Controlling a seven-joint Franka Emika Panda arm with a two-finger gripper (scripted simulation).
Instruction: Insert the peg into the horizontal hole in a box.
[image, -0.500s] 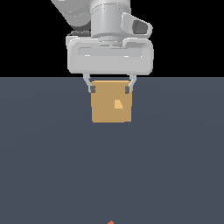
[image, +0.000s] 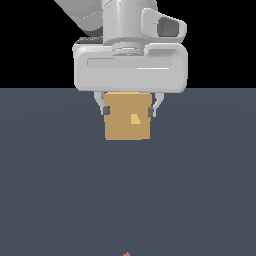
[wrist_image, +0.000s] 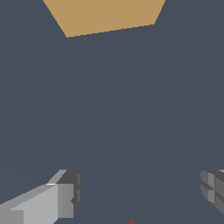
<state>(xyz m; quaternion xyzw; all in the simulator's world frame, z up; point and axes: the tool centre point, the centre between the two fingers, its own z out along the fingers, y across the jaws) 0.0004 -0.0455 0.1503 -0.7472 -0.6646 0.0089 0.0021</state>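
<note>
The tan box (image: 127, 117) stands on the dark floor in the middle of the exterior view, its small paler hole (image: 135, 119) facing the camera. My gripper (image: 128, 111) hangs open in front of the box, one grey finger showing on each side, nothing between them. In the wrist view the box (wrist_image: 104, 15) is well apart from my gripper (wrist_image: 142, 192), whose grey fingers (wrist_image: 65, 199) stand wide apart over bare floor. Of the peg only an orange-red tip shows, at the exterior frame's lower edge (image: 127, 254) and at the wrist frame's edge (wrist_image: 132, 222).
The flat dark blue-grey floor (image: 60, 190) spreads around the box. My bulky grey-white hand and arm (image: 130, 55) fill the upper exterior view and hide the box's top.
My hand has moved toward the camera and looms larger, now covering more of the box's top. The fingers stay open.
</note>
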